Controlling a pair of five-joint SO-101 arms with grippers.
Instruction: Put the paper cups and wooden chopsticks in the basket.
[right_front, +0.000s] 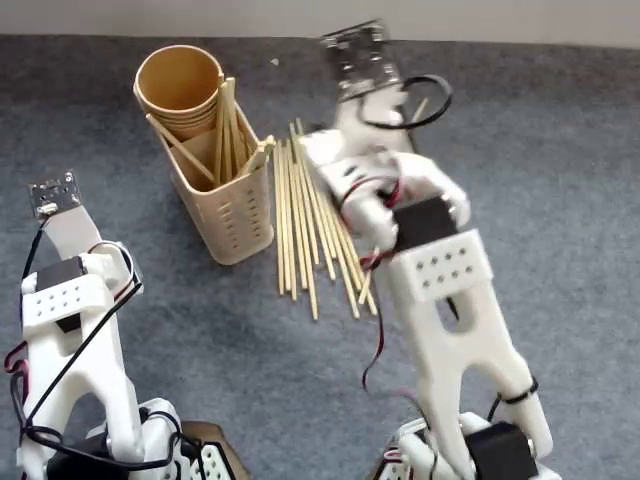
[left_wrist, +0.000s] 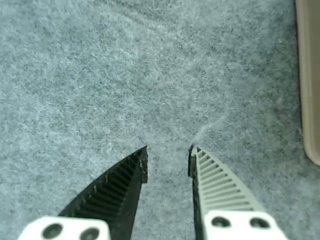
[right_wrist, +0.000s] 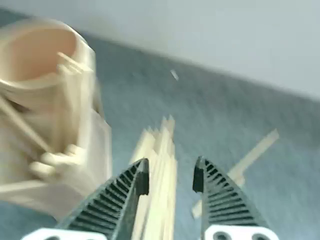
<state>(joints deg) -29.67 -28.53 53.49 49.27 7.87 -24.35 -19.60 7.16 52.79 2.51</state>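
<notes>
A beige slotted basket (right_front: 232, 205) stands on the grey carpet. A stack of paper cups (right_front: 180, 85) and a few wooden chopsticks (right_front: 222, 130) are in it. Several more chopsticks (right_front: 305, 225) lie in a loose bundle on the carpet just right of the basket. My right gripper (right_wrist: 171, 172) hangs open above that bundle (right_wrist: 162, 150), with the basket (right_wrist: 45, 125) beside it and nothing between its fingers. My left gripper (left_wrist: 167, 150) is open over bare carpet at the left, holding nothing.
One stray chopstick (right_wrist: 255, 152) lies apart on the carpet beyond the right arm (right_front: 440, 270). The basket's wall (left_wrist: 310, 80) is off to one side of the left gripper. The left arm (right_front: 70, 300) stands at the near left.
</notes>
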